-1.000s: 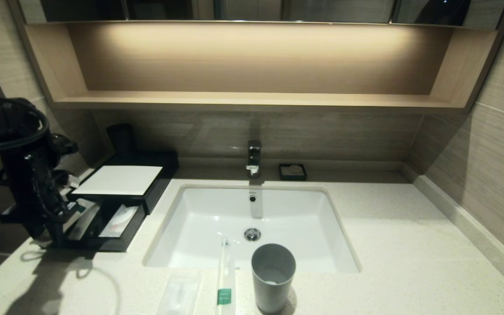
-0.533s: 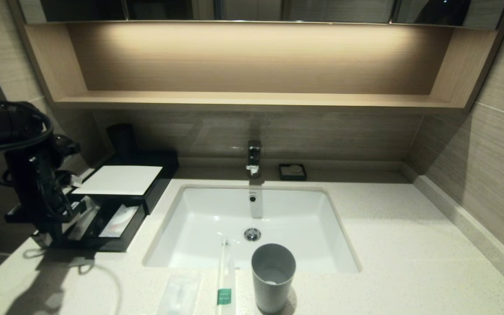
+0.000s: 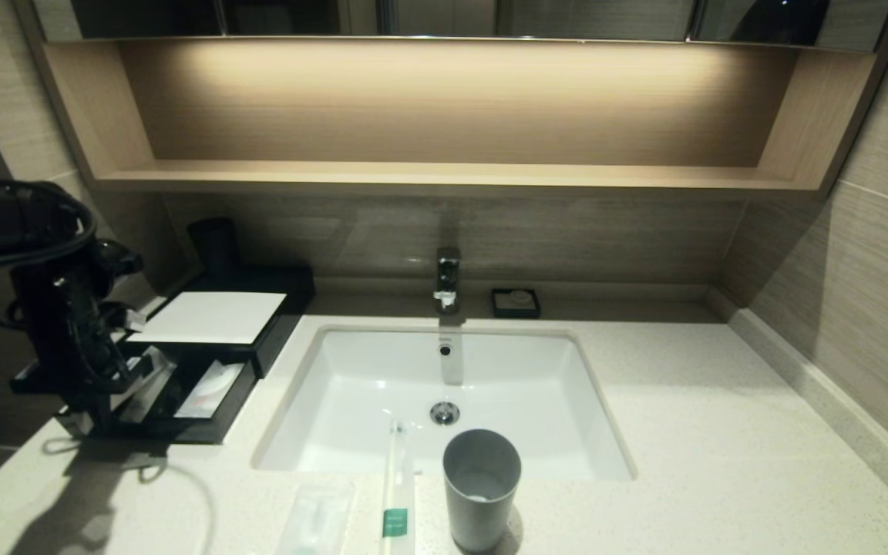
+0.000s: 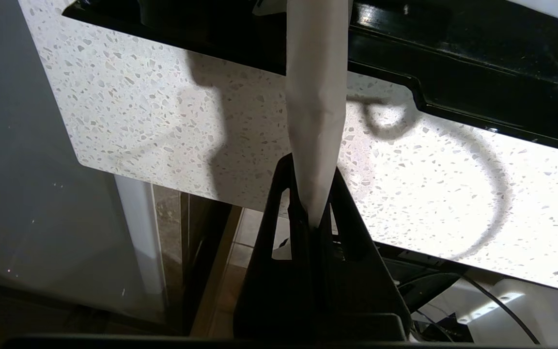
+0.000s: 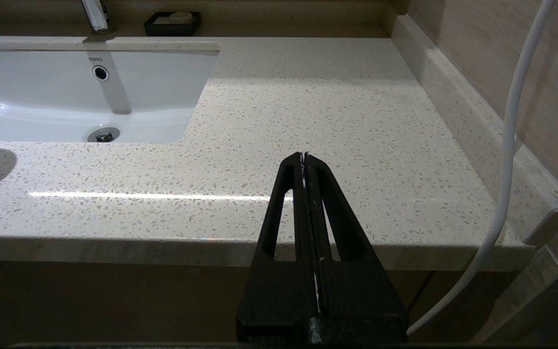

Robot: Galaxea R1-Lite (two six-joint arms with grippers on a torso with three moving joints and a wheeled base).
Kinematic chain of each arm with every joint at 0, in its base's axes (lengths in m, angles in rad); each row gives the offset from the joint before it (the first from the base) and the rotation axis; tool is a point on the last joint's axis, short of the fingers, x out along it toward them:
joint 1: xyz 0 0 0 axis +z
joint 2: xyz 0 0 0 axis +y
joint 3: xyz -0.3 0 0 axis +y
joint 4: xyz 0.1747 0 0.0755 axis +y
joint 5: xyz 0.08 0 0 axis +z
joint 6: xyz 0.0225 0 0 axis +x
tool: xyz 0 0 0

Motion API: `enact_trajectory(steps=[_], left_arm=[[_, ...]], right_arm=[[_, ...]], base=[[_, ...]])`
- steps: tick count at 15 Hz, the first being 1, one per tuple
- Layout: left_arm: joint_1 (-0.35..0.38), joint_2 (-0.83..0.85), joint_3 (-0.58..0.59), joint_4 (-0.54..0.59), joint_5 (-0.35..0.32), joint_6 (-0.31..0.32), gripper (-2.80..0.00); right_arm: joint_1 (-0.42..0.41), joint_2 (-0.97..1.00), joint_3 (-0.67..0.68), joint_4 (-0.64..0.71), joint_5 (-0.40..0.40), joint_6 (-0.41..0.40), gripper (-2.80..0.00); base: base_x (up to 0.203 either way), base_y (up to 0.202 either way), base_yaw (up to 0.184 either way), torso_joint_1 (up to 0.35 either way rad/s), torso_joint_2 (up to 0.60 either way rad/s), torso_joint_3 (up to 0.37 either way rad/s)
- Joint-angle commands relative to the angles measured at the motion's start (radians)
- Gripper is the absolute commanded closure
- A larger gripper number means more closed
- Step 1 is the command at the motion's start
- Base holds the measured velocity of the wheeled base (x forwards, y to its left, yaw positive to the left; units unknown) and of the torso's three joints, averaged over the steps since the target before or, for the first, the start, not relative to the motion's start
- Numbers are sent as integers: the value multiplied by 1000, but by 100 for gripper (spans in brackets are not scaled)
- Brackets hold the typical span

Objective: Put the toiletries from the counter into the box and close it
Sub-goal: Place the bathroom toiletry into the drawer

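My left gripper (image 4: 310, 169) is shut on one end of a cream paper-wrapped stick (image 4: 315, 87). The stick's far end reaches over the front rim of the box's pulled-out drawer (image 4: 477, 92). In the head view the left gripper (image 3: 101, 385) is at the left end of the open drawer (image 3: 182, 420) of the black box with a white top panel (image 3: 209, 317). A second cream stick with a green band (image 3: 398, 493) and a translucent packet (image 3: 315, 518) lie on the counter (image 3: 721, 462) in front of the sink. My right gripper (image 5: 304, 156) is shut and empty above the counter's front right edge.
A grey cup (image 3: 481, 487) stands beside the second stick at the front rim of the white sink (image 3: 321, 393). A tap (image 3: 448, 279) and a small black soap dish (image 3: 516, 302) are at the back. A pale flat item (image 3: 213, 389) lies in the drawer.
My left arm has shifted slightly to the right, toward the open drawer, with the stick in its grip. Nothing else has moved.
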Motion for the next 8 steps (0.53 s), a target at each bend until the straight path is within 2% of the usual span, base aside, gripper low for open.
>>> enact_trajectory(steps=[1,5,8], left_arm=[[0,6,0,7,1,-9,0],[3,31,0,4,-1,-15,0],[3,43,0,-20,1,-43,0]], right_arm=[[0,0,2,0,0,0,0],[0,0,2,0,0,0,0],[0,0,2,0,0,0,0]], base=[[0,0,0,0,0,0],[0,0,0,0,0,0],[0,0,0,0,0,0]])
